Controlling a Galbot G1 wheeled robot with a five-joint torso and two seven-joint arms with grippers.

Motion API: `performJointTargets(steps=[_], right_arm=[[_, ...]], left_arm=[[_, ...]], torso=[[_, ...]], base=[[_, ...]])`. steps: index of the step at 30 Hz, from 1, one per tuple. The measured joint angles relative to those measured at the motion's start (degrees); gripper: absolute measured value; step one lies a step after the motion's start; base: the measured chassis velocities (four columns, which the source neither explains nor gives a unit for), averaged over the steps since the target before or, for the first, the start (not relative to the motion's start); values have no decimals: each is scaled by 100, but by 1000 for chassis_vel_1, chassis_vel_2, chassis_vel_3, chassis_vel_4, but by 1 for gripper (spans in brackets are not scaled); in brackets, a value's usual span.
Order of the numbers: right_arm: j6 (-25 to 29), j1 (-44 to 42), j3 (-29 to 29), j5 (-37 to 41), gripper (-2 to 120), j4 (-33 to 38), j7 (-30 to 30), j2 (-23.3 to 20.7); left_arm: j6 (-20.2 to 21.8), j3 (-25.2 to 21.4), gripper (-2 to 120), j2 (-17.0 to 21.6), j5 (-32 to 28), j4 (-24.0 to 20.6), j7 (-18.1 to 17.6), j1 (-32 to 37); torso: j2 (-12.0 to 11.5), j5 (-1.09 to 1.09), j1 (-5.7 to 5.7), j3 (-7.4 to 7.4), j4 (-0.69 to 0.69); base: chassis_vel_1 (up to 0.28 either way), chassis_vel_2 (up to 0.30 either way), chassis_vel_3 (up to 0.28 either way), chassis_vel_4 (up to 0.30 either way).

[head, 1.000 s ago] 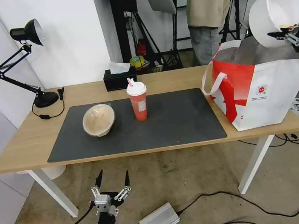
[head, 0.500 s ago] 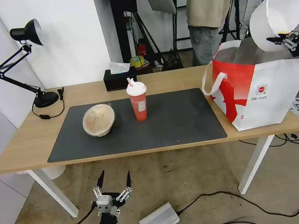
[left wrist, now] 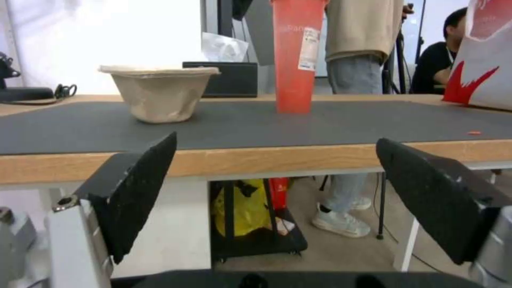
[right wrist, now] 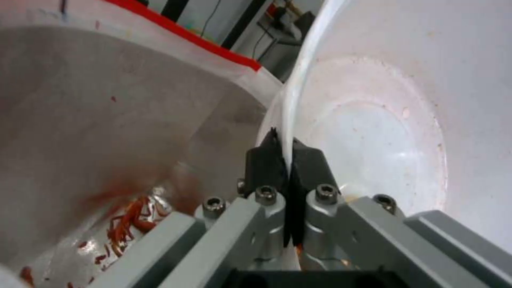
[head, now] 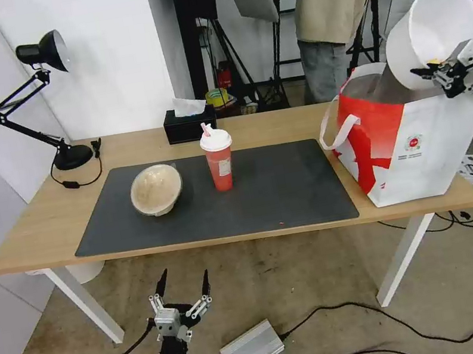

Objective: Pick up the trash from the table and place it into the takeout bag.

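At the far left of the table stands a black desk lamp, its base on the bare wood beside the dark grey mat. In front of the table's front edge the left tool hangs at about table-top height, its two black fingers spread wide and pinching nothing; from its wrist camera the fingers frame the table edge. On the mat's left part sits the beige bowl, upright, and just to its right, apart from it, the red drink cup stands upright with its white lid and straw. Behind them, off the mat at the table's back edge, is a black tissue box. On the floor below lies a silver box with cables. At the table's right end stands the takeout bag, mouth open. Over that mouth the right tool pinches the rim of the large white bowl, which is tipped on its side, its lower part just at the bag's opening; the wrist camera shows the fingers pressed together on the rim, with red scraps in the bag's foil lining beneath.
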Motion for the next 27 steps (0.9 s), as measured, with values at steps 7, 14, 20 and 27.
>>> performJointTargets(steps=[7, 14, 20, 27], right_arm=[[0, 253, -240, -186, 0, -230, -23, 247], [0, 663, -621, -353, 0, -528, -77, 456], [3, 855, -802, -403, 0, -614, -162, 487], [-15, 1044, -971, -412, 0, -556, -310, 394]], left_arm=[[-1, 17, 100, 8, 0, 49, 6, -30], [-5, 3, 100, 44, -13, 109, 9, -56], [-31, -12, 100, 57, -19, 131, 10, -55], [-36, -4, 100, 50, -22, 129, 10, -59]], torso=[[0, 0, 0, 0, -1], [0, 0, 0, 0, 0], [0, 0, 0, 0, 0], [0, 0, 0, 0, 0]], base=[[0, 0, 0, 0], [0, 0, 0, 0], [0, 0, 0, 0], [0, 0, 0, 0]])
